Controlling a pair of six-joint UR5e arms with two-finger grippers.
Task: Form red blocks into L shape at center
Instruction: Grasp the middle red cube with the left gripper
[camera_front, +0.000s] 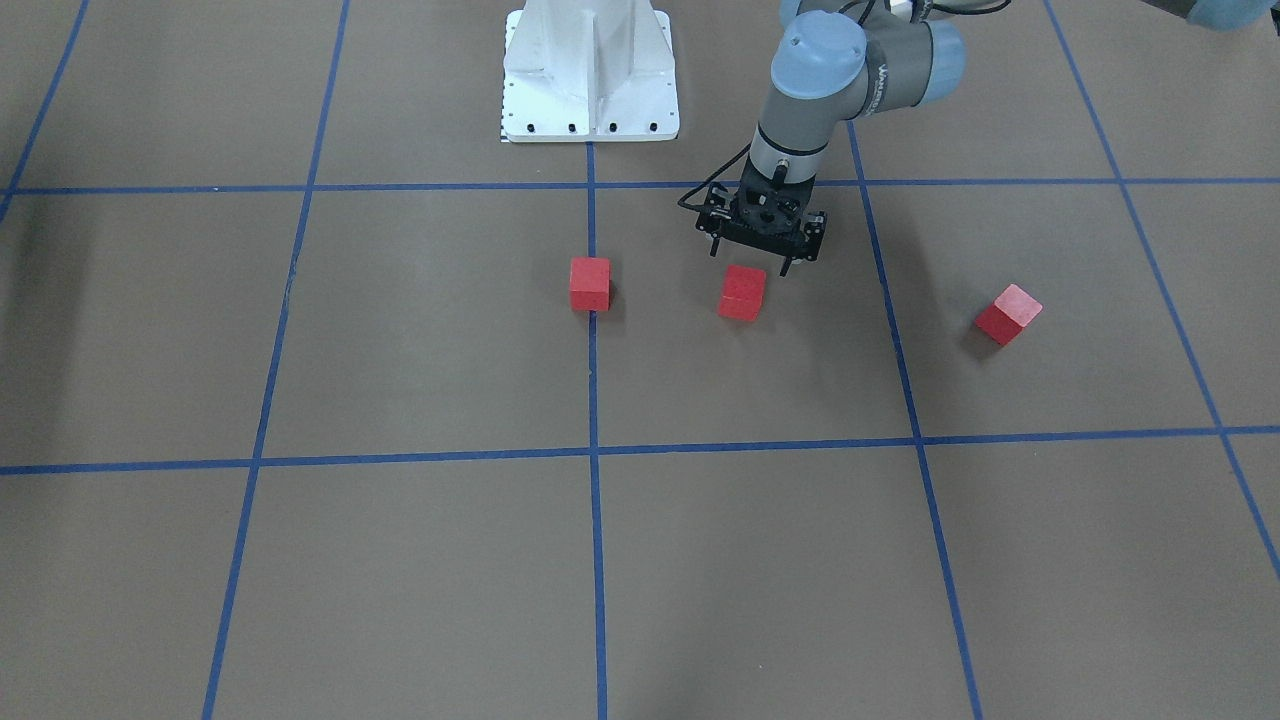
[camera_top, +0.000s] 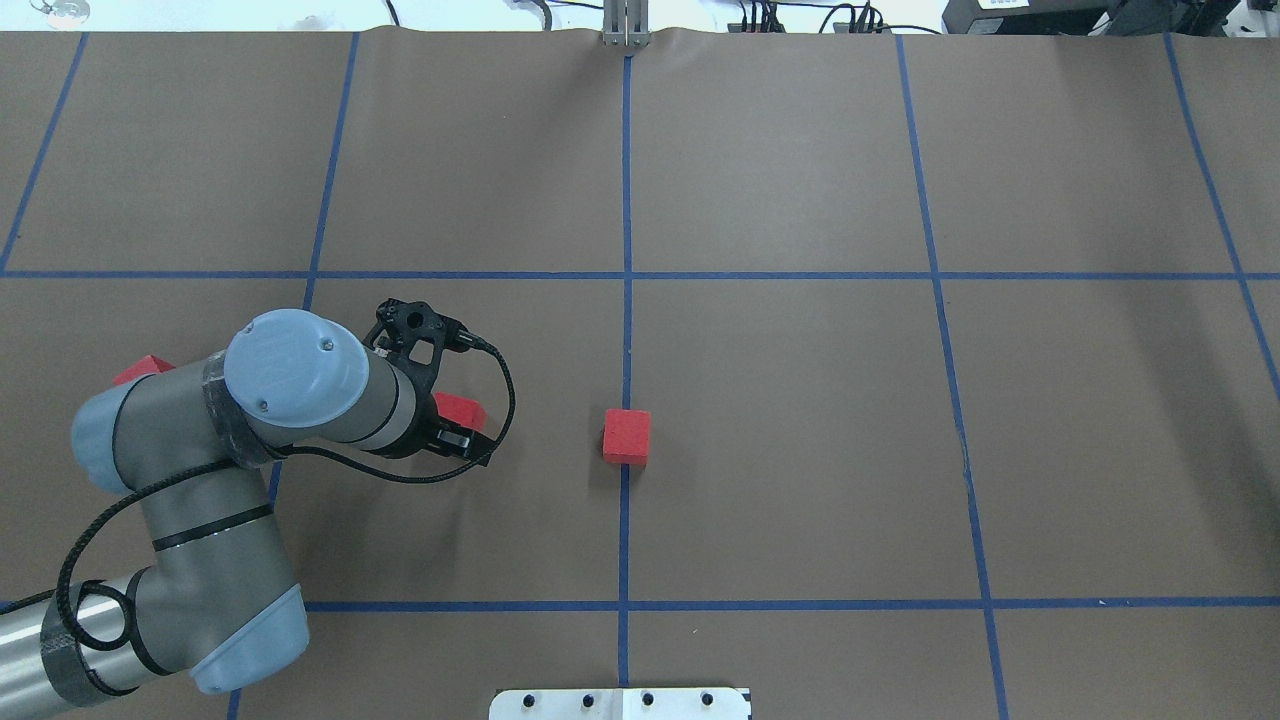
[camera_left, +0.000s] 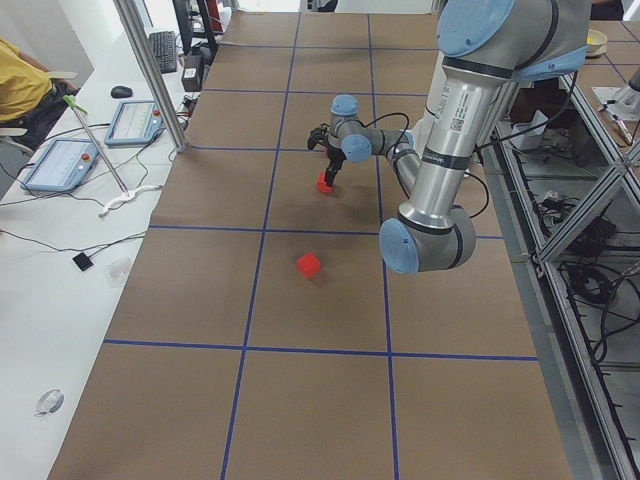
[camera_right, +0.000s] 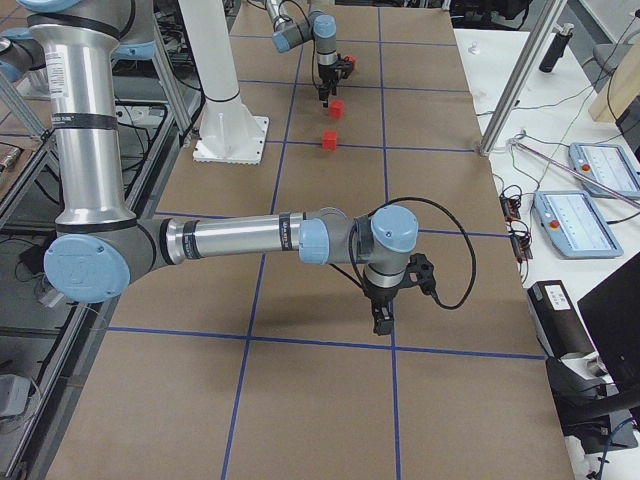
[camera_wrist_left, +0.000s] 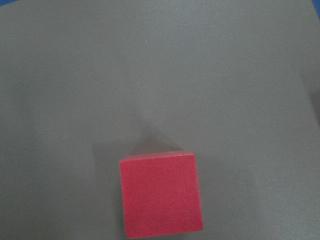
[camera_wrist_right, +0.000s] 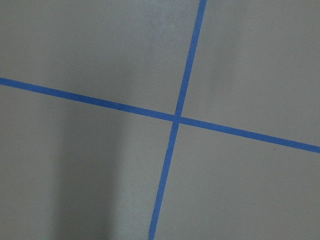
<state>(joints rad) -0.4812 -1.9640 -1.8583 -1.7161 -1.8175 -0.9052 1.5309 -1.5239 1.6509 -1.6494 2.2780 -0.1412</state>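
Closest to the left wrist camera is the middle block (camera_wrist_left: 161, 195), flat on the brown table (camera_wrist_left: 150, 75), its edges nearly square to the picture. Your left gripper (camera_front: 750, 262) hangs low over it, fingers spread apart and holding nothing. The centre block (camera_front: 590, 284) sits on a blue line (camera_front: 594, 400), square to the grid. The outer block (camera_front: 1008, 313) lies well apart toward the robot's left, turned cornerwise. The right gripper (camera_right: 383, 318) hovers over a line crossing; its fingers are wide apart.
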